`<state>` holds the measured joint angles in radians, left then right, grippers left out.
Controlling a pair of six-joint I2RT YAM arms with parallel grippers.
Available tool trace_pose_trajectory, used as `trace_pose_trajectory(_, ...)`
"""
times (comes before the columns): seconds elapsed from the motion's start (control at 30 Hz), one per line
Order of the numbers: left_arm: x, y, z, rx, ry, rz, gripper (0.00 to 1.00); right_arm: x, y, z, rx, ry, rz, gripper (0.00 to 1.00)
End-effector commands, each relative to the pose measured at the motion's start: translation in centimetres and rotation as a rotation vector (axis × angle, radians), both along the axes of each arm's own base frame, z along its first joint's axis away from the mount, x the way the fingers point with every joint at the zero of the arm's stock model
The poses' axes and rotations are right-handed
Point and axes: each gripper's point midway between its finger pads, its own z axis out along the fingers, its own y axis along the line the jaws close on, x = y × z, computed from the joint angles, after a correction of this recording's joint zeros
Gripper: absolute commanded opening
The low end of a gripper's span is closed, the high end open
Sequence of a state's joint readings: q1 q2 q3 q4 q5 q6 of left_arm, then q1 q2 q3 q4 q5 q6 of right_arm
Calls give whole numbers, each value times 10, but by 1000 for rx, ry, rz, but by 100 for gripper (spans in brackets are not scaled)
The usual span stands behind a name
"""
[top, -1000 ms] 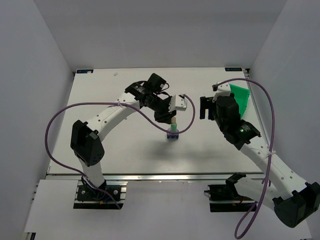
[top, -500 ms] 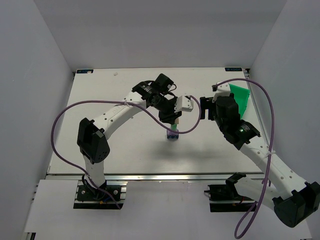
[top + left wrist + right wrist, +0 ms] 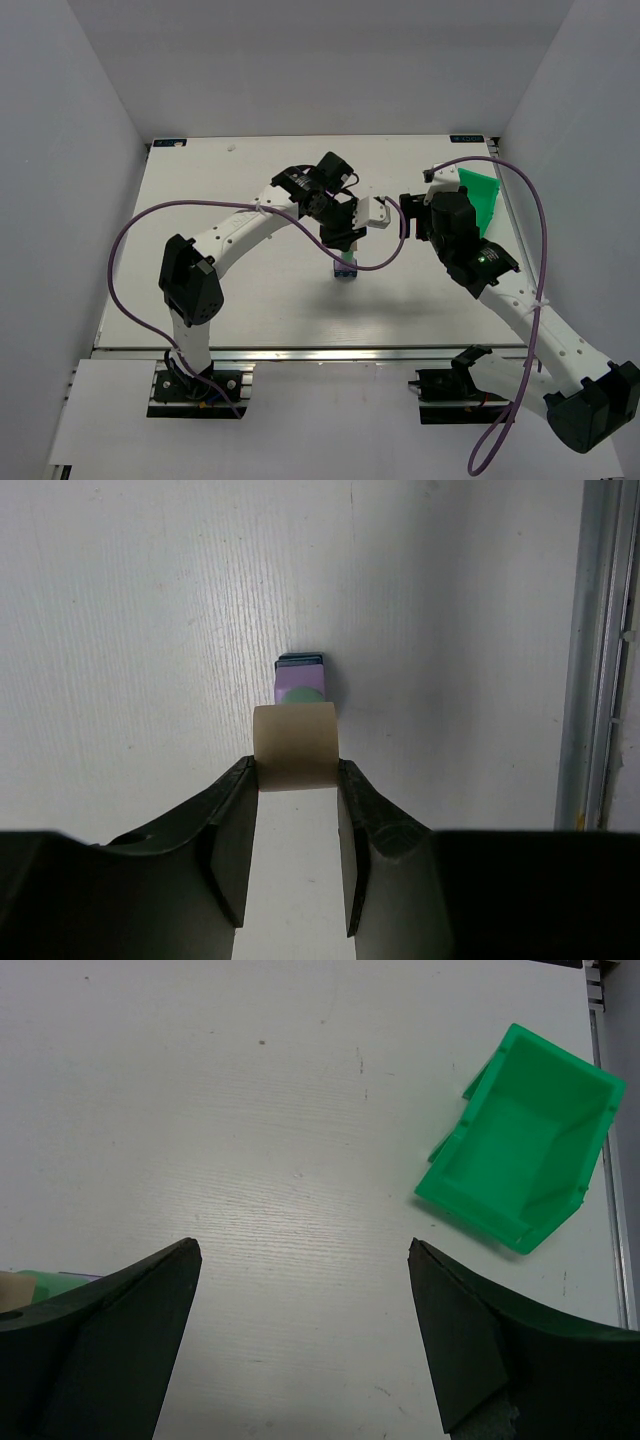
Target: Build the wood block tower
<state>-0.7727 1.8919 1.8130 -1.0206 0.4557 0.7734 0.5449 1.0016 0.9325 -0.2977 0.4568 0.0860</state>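
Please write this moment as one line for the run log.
left end effector: shut on cream block over wood block tower, contact unclear | right end effector: open, holding nothing

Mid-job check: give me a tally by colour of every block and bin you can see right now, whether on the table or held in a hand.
Cream block: 1
Mint green block: 1
Lilac block: 1
Dark blue block: 1
Bright green bin: 1
Total: 5
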Motion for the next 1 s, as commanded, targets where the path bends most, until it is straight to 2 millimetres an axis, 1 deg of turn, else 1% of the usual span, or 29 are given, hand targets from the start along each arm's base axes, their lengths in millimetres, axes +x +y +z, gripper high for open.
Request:
trace_pose_trajectory(0.0,-1,-1,11,-14,-23,-9,7,3,0,3,7,-19,-4,89)
trace_pose_trajectory(0.27,2,-1,7,0,-35,-29,7,4,0,3,6,-15,1,89)
trace_pose_trajectory(0.4,-1,-1,6,8,-26,-46,7,4,1,2,8,-12,7,89)
trace_pose_trajectory(0.57,1,1,4,17,-37,-51,7,4,1,1,5,-10,7,89)
trace_pose_trajectory(0.77,4,-4,7,8,-43,-54,8,4,3,0,7,-6,19,89)
trace_pose_trajectory(0.97,8,-4,4,24,-51,-45,9,3,4,1,10,-9,25,89)
